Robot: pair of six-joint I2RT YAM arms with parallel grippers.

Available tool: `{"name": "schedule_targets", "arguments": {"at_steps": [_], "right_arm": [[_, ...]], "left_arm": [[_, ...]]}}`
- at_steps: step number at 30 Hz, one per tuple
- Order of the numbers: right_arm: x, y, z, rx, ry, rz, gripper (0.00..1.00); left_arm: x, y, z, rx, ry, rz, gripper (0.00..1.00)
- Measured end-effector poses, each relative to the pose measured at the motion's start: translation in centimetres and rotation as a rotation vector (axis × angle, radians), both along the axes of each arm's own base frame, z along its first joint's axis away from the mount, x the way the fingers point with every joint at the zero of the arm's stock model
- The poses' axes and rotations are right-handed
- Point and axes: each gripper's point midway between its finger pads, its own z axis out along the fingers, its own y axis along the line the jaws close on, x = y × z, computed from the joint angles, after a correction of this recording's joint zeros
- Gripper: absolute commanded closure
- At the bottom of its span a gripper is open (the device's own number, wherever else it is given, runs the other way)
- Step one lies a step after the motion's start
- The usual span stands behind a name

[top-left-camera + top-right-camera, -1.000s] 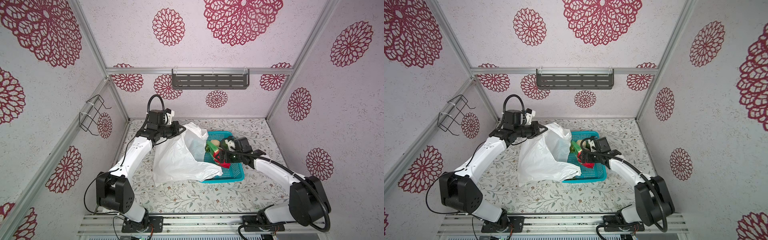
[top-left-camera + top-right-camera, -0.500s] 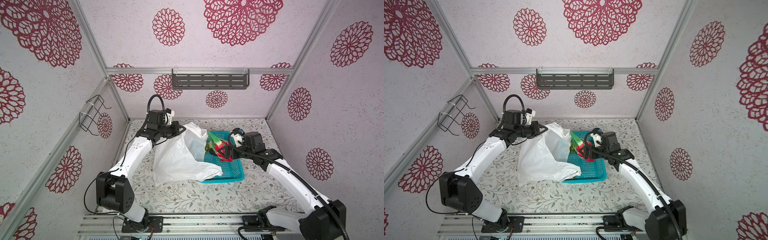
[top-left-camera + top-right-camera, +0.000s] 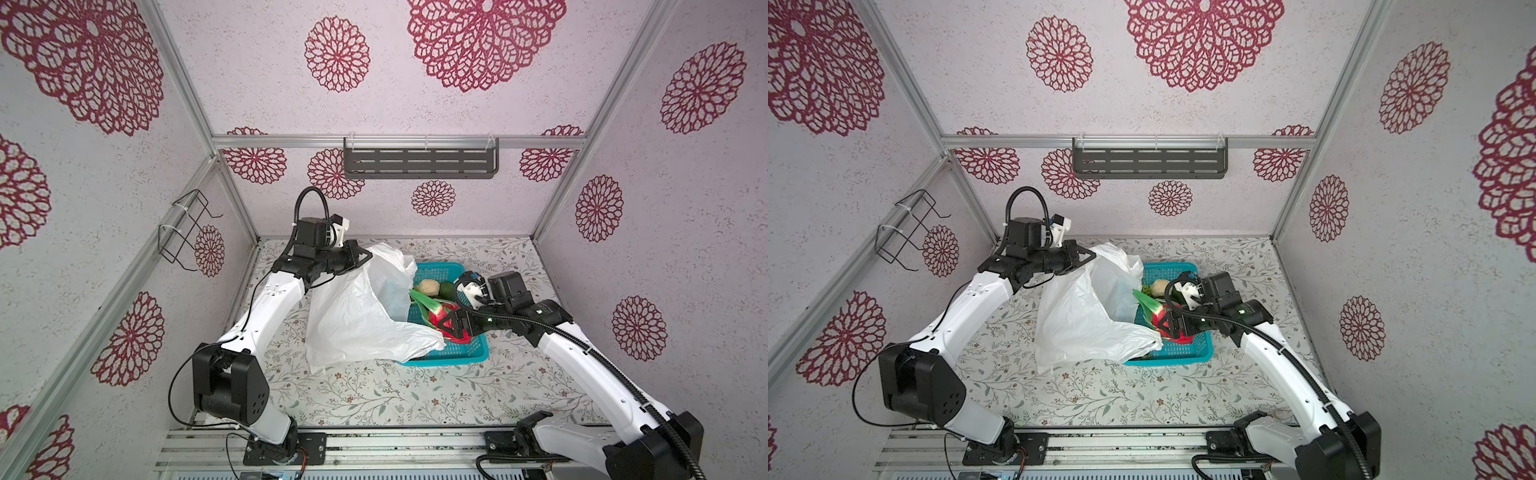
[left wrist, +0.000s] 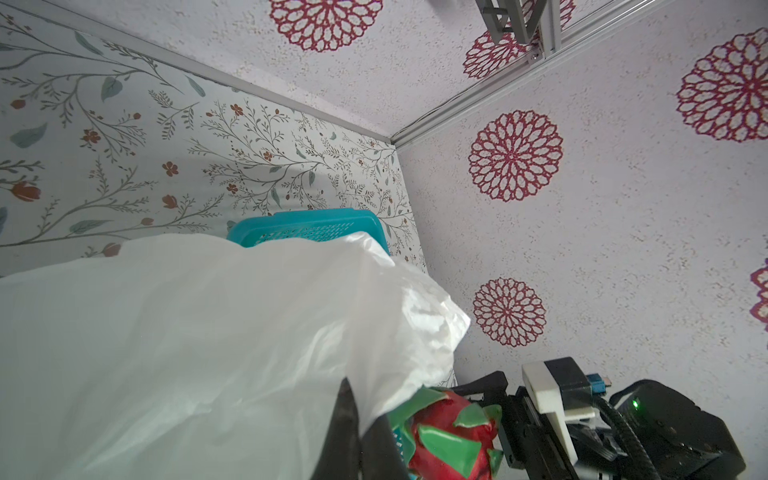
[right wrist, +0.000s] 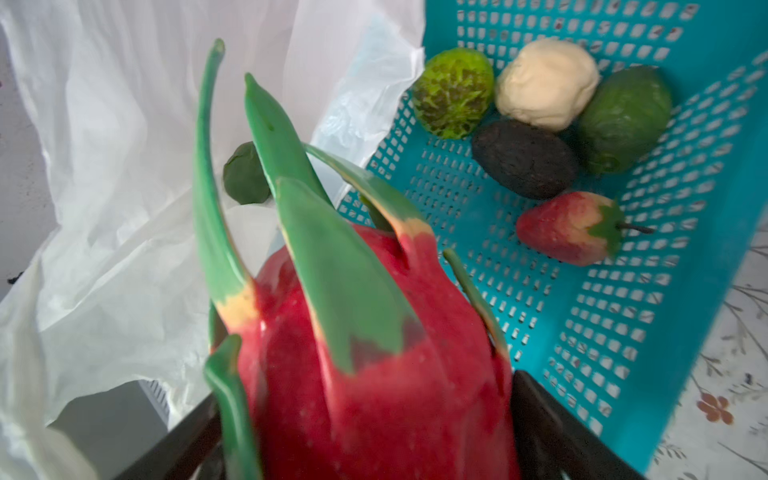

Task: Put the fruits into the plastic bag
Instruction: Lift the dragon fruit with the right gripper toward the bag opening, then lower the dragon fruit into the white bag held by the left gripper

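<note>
The right gripper (image 3: 449, 327), jaws spread wide around the red-and-green fruit (image 5: 365, 353), is now holding it clear of the teal basket (image 3: 469, 353) floor. A second ago it was sitting low among the fruits. The plastic bag (image 3: 357, 316) is gaping just ahead of its fingertips, with a dark green fruit (image 5: 245, 174) showing among the folds. The left gripper (image 3: 366, 257) is still pinching the bag's top edge, unmoved.

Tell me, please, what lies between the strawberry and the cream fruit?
The near-black fruit, seen in the right wrist view, lies between the strawberry and the cream fruit.
</note>
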Motion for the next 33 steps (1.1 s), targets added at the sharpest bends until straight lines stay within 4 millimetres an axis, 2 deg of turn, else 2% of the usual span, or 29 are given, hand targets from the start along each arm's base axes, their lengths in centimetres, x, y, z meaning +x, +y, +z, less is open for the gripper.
{"name": "schedule_targets", "arguments": {"at_steps": [3, 5, 8, 13, 18, 22, 26, 29, 33], "right_arm": [[0.2, 2.8, 0.0, 0.012, -0.001, 0.074, 1.00], [1.2, 4.8, 0.1, 0.026, -0.012, 0.110, 1.00], [3.7, 7.5, 0.4, 0.047, -0.045, 0.128, 1.00], [8.2, 10.1, 1.2, 0.086, -0.105, 0.092, 1.00], [10.7, 12.5, 2.2, 0.132, -0.136, 0.071, 1.00], [11.4, 15.5, 2.2, 0.161, -0.135, 0.092, 1.00], [10.8, 18.1, 0.9, 0.168, -0.107, 0.135, 1.00], [10.5, 19.3, 0.1, 0.179, -0.080, 0.158, 0.95], [10.9, 20.1, -0.5, 0.200, -0.056, 0.182, 0.91]], "left_arm": [[0.0, -0.2, -0.1, 0.001, 0.003, -0.004, 1.00], [0.0, -0.3, -0.3, 0.002, 0.007, -0.008, 1.00], [-0.2, -0.7, -0.4, 0.002, 0.009, -0.017, 1.00], [-0.6, -1.5, -0.3, -0.001, 0.009, -0.038, 1.00], [-0.8, -2.0, -0.2, -0.003, 0.007, -0.051, 1.00], [-0.8, -2.4, -0.2, -0.005, 0.007, -0.060, 1.00], [-0.9, -2.6, -0.2, -0.013, 0.014, -0.063, 1.00], [-0.7, -2.2, -0.8, -0.004, 0.036, -0.041, 1.00], [-0.4, -1.8, -1.3, 0.008, 0.050, -0.020, 1.00]]}}
